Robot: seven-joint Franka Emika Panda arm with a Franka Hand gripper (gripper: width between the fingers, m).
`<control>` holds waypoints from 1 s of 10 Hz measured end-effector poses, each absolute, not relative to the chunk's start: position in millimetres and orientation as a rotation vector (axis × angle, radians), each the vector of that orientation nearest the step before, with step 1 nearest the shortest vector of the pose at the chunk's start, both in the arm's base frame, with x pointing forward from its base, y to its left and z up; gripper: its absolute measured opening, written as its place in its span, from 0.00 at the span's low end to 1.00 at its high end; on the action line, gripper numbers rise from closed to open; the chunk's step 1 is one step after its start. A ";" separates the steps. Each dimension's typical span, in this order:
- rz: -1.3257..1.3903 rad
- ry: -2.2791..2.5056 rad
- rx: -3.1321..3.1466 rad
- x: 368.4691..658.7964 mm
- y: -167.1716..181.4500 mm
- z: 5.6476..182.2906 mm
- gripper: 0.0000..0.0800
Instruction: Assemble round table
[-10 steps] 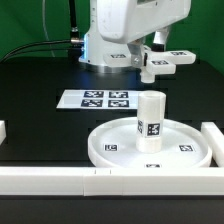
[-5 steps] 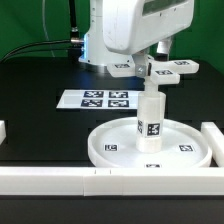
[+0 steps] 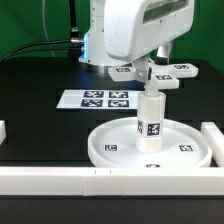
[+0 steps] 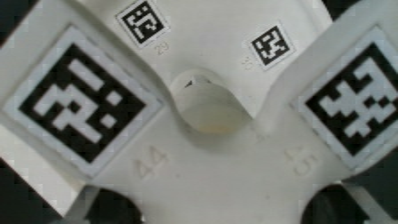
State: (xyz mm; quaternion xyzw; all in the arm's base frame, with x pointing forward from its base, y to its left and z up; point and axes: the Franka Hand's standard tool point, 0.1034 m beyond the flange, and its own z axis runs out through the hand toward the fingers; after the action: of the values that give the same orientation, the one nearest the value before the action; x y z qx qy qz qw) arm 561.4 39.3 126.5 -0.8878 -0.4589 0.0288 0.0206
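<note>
The large rimmed disc [image 3: 100, 151] lies on the black table at the front. The short thick cylinder [image 3: 150, 122] stands upright on its central hub. My gripper [image 3: 152, 65] is shut on the small cross-shaped piece [image 3: 163, 73] and holds it level just above the cylinder's top; I cannot tell if they touch. In the wrist view the cross-shaped piece [image 4: 196, 110] with its tags fills the picture. My gripper [image 4: 217, 202] shows only as dark fingers [image 4: 98, 205] at either side of it. The cylinder shows there between the piece's arms.
The marker board [image 3: 100, 99] lies flat behind the disc, toward the exterior view's left. Long white bars run along the front edge [image 3: 50, 180] and stand at the exterior view's right [image 3: 213, 135]. The arm's base stands at the back.
My gripper has carried the cross-shaped piece down, from higher above the cylinder to right over its top. The cylinder and disc have not moved.
</note>
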 end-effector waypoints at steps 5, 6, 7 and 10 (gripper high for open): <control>0.111 -1.416 -2.749 558.2 37.3 117.7 0.55; 0.115 -1.415 -2.748 557.6 36.6 115.7 0.55; 0.121 -1.413 -2.747 556.7 36.1 112.7 0.55; 0.125 -1.409 -2.747 555.9 35.1 105.0 0.55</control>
State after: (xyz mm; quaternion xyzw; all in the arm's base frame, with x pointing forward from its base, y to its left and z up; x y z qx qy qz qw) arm 555.9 35.1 105.0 -0.8887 -0.4560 0.0405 0.0259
